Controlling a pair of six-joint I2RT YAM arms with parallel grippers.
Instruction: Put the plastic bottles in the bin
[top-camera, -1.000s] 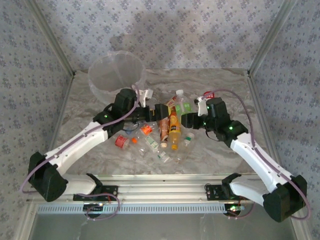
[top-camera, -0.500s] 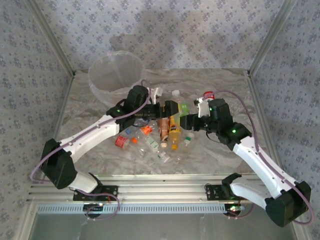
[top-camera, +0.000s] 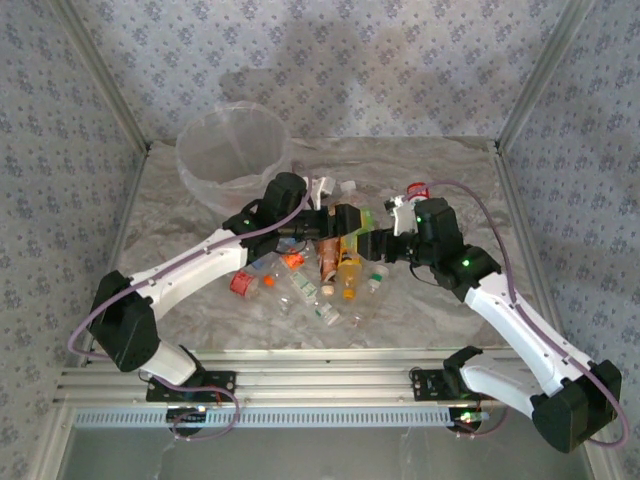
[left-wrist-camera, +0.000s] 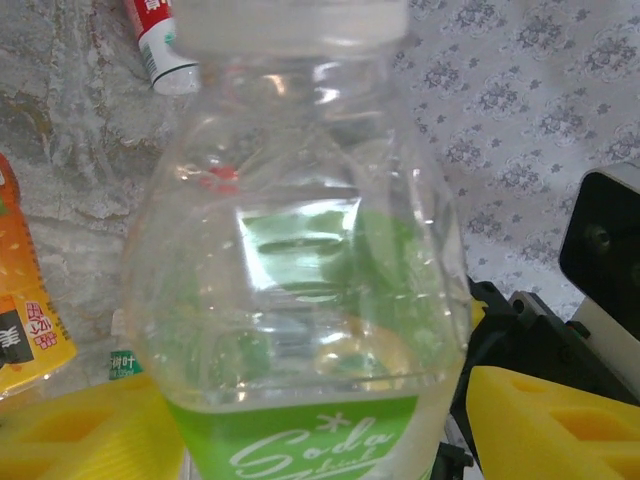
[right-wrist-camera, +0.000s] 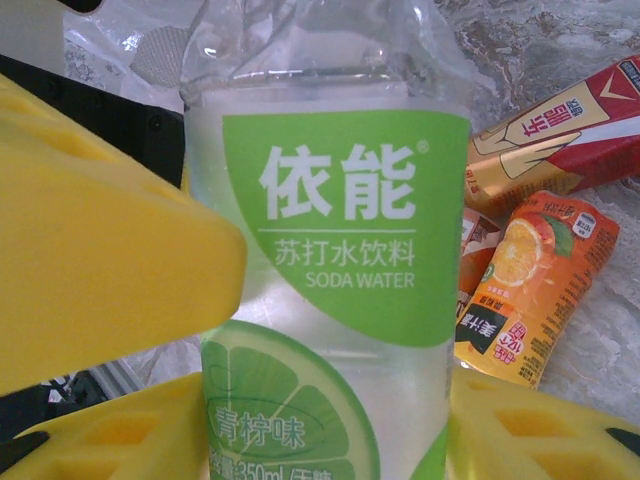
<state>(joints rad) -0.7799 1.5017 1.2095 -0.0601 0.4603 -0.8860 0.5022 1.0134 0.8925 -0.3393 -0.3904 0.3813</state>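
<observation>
At mid-table, the left gripper (top-camera: 350, 220) and right gripper (top-camera: 372, 236) meet nose to nose on a clear soda bottle (top-camera: 362, 214) with a lime-green label. A second ago the left arm sat back by the bin (top-camera: 205, 185) with its jaws wide. It has since swung across the marbled table (top-camera: 450, 170), and the jaws have drawn in to about three-quarters of their spread. Its yellow pads (left-wrist-camera: 70, 430) are now closing in from both sides of the bottle's lower body, the white cap pointing away from the wrist. The right gripper has hardly shifted over that second. It keeps a part-open clamp on what seems to be the same bottle, one pad (right-wrist-camera: 100, 230) pressed to the label's edge. The soda bottle is held in the air above the pile (top-camera: 300, 280), just beyond an orange bottle (top-camera: 349, 265) and a red-and-gold one (top-camera: 328, 258). The bin stands unmoved at the far left, well apart from the gripped bottle. The loose bottles lie between the two arms much as before.
</observation>
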